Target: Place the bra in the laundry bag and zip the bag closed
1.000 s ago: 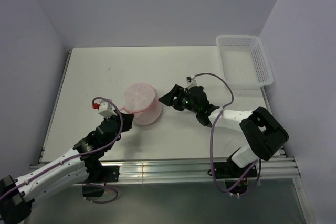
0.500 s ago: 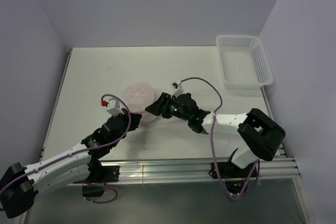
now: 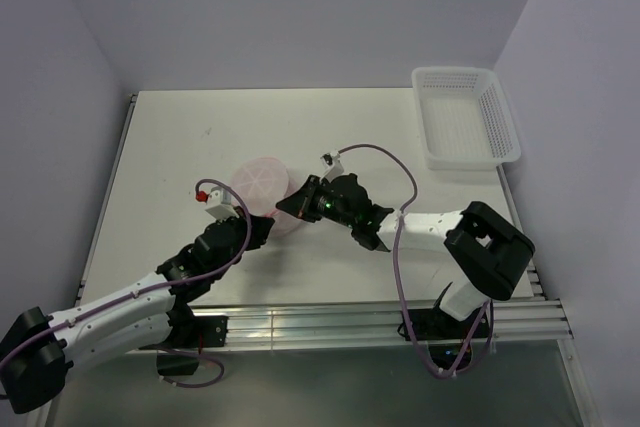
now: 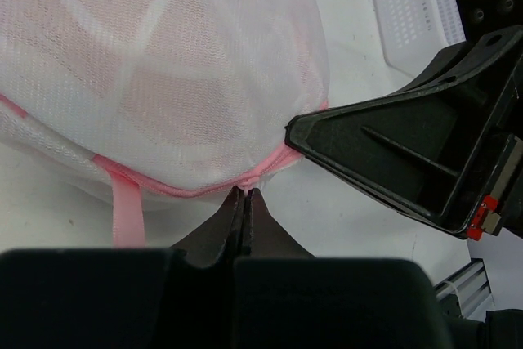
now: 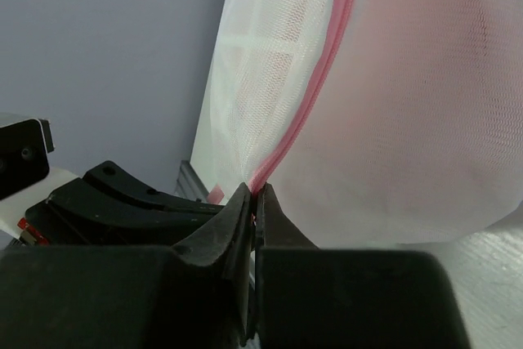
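Observation:
The laundry bag (image 3: 262, 185), a round whitish-pink mesh dome, lies at the table's middle. The bra shows only as a pink blur through the mesh (image 4: 163, 96). My left gripper (image 4: 246, 194) is shut on the bag's pink zipper rim (image 4: 196, 187) at its near edge; from above, the left gripper (image 3: 260, 230) sits just below the bag. My right gripper (image 5: 255, 191) is shut on the pink zipper line (image 5: 315, 104), and from above the right gripper (image 3: 284, 210) presses in from the bag's right side. The two grippers pinch the rim close together.
A white plastic lattice basket (image 3: 453, 74) stands at the back right corner and appears in the left wrist view as the basket (image 4: 417, 14). A pink strap loop (image 4: 124, 214) hangs from the bag's rim. Walls close in the table's far and side edges.
My right gripper swung left to the bag and closed from wide open onto the zipper line. The left gripper stayed shut on the rim and shifted slightly to the right.

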Robot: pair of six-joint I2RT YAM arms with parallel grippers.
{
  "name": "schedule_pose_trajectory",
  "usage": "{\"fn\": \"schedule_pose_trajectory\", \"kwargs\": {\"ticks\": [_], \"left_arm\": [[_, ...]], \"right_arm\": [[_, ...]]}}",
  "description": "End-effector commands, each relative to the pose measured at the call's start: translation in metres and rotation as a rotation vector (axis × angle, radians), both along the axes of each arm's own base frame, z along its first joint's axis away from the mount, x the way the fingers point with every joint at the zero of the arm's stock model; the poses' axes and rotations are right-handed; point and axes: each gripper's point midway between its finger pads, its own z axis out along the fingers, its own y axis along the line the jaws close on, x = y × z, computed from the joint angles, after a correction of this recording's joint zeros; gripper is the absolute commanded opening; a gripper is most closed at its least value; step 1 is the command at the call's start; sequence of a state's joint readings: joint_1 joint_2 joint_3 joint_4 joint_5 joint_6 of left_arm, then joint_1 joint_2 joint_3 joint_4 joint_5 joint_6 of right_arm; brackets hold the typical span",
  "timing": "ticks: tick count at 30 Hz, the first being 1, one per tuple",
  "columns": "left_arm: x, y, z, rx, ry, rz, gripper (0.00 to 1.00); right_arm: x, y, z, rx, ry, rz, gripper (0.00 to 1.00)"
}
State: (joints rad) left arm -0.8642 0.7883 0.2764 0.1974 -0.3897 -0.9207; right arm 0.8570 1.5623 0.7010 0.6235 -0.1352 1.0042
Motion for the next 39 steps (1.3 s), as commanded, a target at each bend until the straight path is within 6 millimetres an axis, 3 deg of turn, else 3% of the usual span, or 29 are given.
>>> {"fn": "schedule_pose_trajectory", "kwargs": {"ticks": [1, 13, 18, 21, 23, 24, 26, 27, 29, 30, 32, 33, 34, 35, 36, 38, 39], "left_arm": [[0.002, -0.004, 0.019, -0.028, -0.041, -0.008, 0.00], [0.002, 0.053, 0.003, 0.138, -0.025, 0.152, 0.00], [0.001, 0.072, 0.006, 0.165, -0.021, 0.208, 0.00], [0.001, 0.073, 0.008, 0.163, -0.023, 0.207, 0.00], [0.002, 0.061, 0.012, 0.127, -0.034, 0.163, 0.00], [0.003, 0.057, 0.009, 0.128, -0.026, 0.150, 0.00], [0.003, 0.044, 0.009, 0.112, -0.032, 0.098, 0.00], [0.004, 0.040, 0.007, 0.113, -0.026, 0.086, 0.00], [0.004, 0.037, 0.006, 0.121, -0.020, 0.076, 0.00], [0.006, 0.041, 0.012, 0.121, -0.025, 0.097, 0.00], [0.006, 0.047, 0.020, 0.117, -0.038, 0.121, 0.25], [0.007, 0.052, 0.037, 0.091, -0.070, 0.145, 0.37], [0.005, 0.056, 0.041, 0.103, -0.074, 0.151, 0.76], [0.005, 0.059, 0.047, 0.100, -0.087, 0.159, 0.90], [0.004, 0.064, 0.067, 0.070, -0.119, 0.180, 0.98], [0.002, 0.070, 0.077, 0.075, -0.125, 0.192, 0.99], [0.001, 0.073, 0.096, 0.050, -0.150, 0.201, 0.99]], "right_arm": [[0.011, 0.002, 0.014, 0.022, -0.039, -0.029, 0.00], [0.059, -0.058, 0.012, -0.052, -0.080, -0.098, 0.00], [0.082, -0.084, 0.001, -0.122, -0.073, -0.141, 0.00], [0.088, -0.089, -0.002, -0.137, -0.066, -0.162, 0.00], [0.082, -0.082, 0.007, -0.095, -0.075, -0.134, 0.02], [0.071, -0.074, 0.005, -0.092, -0.070, -0.106, 0.13], [0.064, -0.068, 0.012, -0.072, -0.085, -0.119, 0.27], [0.052, -0.063, 0.006, -0.071, -0.080, -0.107, 0.41], [0.048, -0.059, 0.011, -0.040, -0.091, -0.131, 0.62], [0.039, -0.054, 0.007, -0.037, -0.086, -0.119, 0.79], [0.039, -0.053, 0.013, -0.010, -0.106, -0.159, 0.99], [0.037, -0.053, 0.011, -0.009, -0.105, -0.171, 1.00], [0.032, -0.051, 0.015, 0.005, -0.114, -0.173, 1.00], [0.034, -0.052, 0.024, 0.031, -0.133, -0.201, 1.00], [0.034, -0.057, 0.023, 0.030, -0.140, -0.230, 1.00], [0.029, -0.059, 0.035, 0.030, -0.178, -0.249, 1.00], [0.031, -0.064, 0.036, 0.018, -0.187, -0.287, 1.00]]}}
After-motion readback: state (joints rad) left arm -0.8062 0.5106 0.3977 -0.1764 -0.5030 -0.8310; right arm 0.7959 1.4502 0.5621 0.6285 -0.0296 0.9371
